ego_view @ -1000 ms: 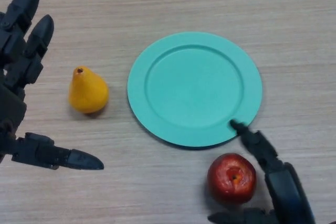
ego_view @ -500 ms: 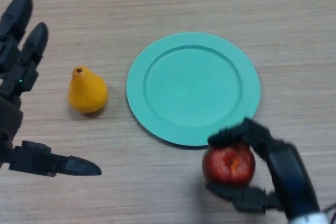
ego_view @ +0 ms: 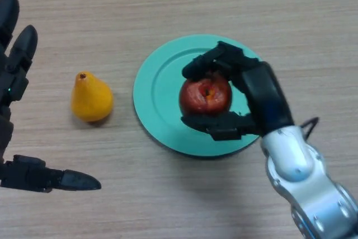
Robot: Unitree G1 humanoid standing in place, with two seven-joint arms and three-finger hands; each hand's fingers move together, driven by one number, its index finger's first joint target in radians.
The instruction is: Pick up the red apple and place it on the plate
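We judge this to be the placing step: the red apple (ego_view: pixel 205 95) is in the right hand (ego_view: pixel 254 96) and sits over the middle of the green plate (ego_view: pixel 156 90), inside its rim. We cannot tell from the head view whether the apple already rests on the plate or hangs just above it (the hand hides the underside).

The fingers (ego_view: pixel 215 60) curl over the far side of the apple, and the thumb closes on the near side, so the fruit is pinched between them, stem end facing up toward the camera. The grip looks firm, with the apple's red face showing in the gap between fingers and thumb.

What we think the next move calls for is a short lowering until the apple is seated on the plate, then spreading the fingers and thumb apart without nudging it, since a round fruit could roll toward the rim.

The left hand (ego_view: pixel 11 88) shows at the left edge over the counter (ego_view: pixel 112 4), fingers straight and holding nothing. The yellow pear (ego_view: pixel 91 98) stands on the counter between it and the plate, apart from both.
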